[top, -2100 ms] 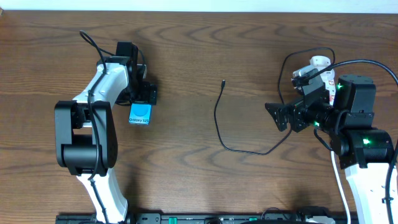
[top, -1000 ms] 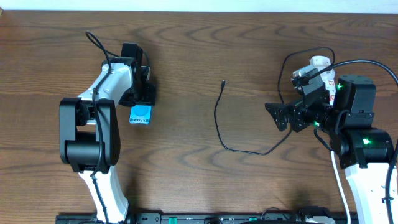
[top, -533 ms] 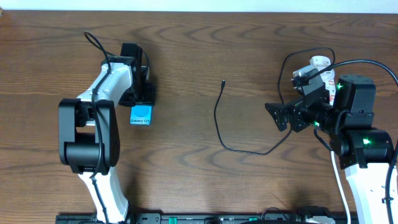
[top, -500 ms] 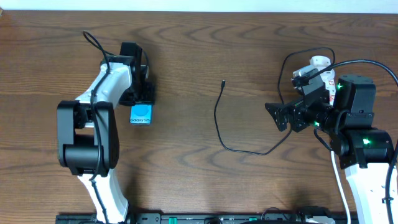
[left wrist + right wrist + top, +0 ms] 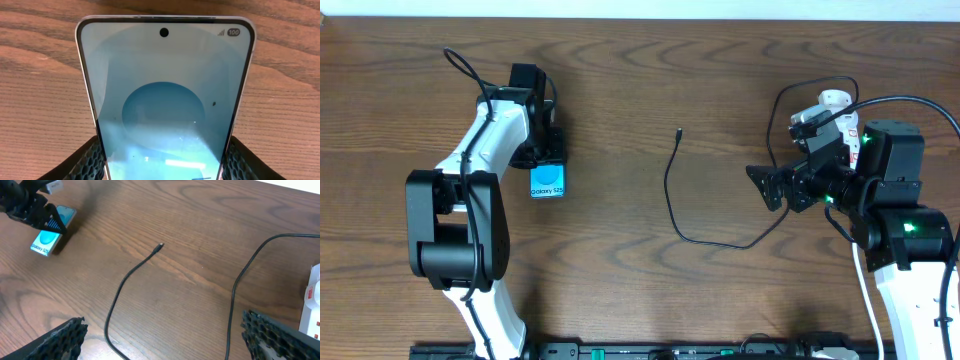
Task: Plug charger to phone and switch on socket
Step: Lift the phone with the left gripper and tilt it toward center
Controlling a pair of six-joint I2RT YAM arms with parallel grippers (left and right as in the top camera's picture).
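Observation:
The phone [image 5: 548, 183], with a cyan screen and a round blob, lies at the left of the table. It fills the left wrist view [image 5: 165, 100]. My left gripper [image 5: 546, 158] is shut on the phone's sides near the middle, and its fingers [image 5: 162, 162] touch both edges. The charger cable [image 5: 667, 190] curves across the middle of the table, and its black tip [image 5: 679, 131] lies loose. The cable also shows in the right wrist view [image 5: 125, 280]. My right gripper [image 5: 770, 187] is open and empty above the table, right of the cable [image 5: 165, 340]. The white socket [image 5: 820, 108] is partly hidden behind the right arm.
The socket's edge with red markings shows at the right border of the right wrist view [image 5: 312, 297]. A second stretch of black cable [image 5: 240, 280] runs up toward it. Bare wooden table [image 5: 620, 80] lies between the phone and the charger tip.
The left gripper has closed on the phone and risen slightly. The right arm and cable have not moved.

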